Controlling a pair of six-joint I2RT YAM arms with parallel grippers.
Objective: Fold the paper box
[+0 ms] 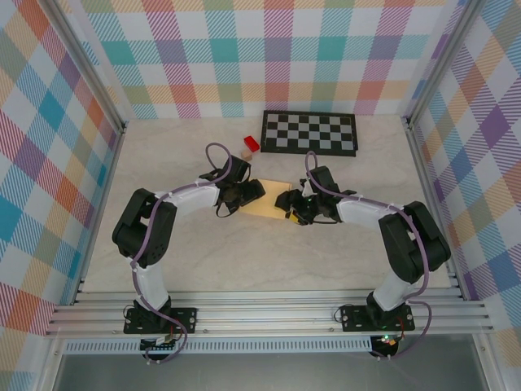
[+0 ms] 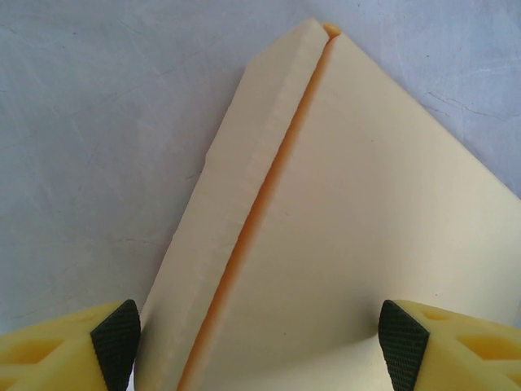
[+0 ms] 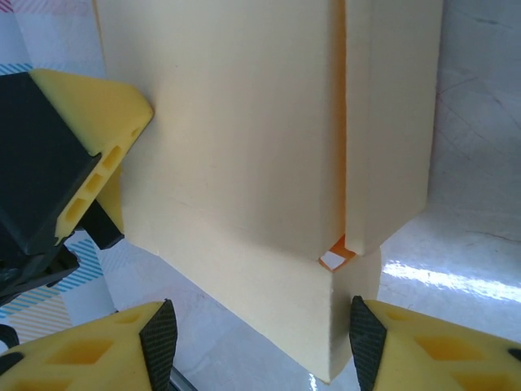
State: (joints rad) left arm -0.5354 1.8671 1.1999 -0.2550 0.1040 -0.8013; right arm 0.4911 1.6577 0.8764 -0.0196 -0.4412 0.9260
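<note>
The paper box (image 1: 267,204) is a pale yellow card piece with orange showing in its seams, lying mid-table between both grippers. My left gripper (image 1: 251,191) stands at its left end, open. In the left wrist view the box (image 2: 326,228) spreads flat under the wide-set jaws of the left gripper (image 2: 259,346), with a folded flap along its left side. My right gripper (image 1: 289,205) is at the box's right end. In the right wrist view a folded corner of the box (image 3: 244,147) sits between the open jaws of the right gripper (image 3: 262,342), close to the right pad and apart from the left one.
A black-and-white checkerboard mat (image 1: 309,132) lies at the back of the table. A small red block (image 1: 251,144) and a tan block (image 1: 246,154) sit just behind the left gripper. Plaid walls enclose the table on three sides.
</note>
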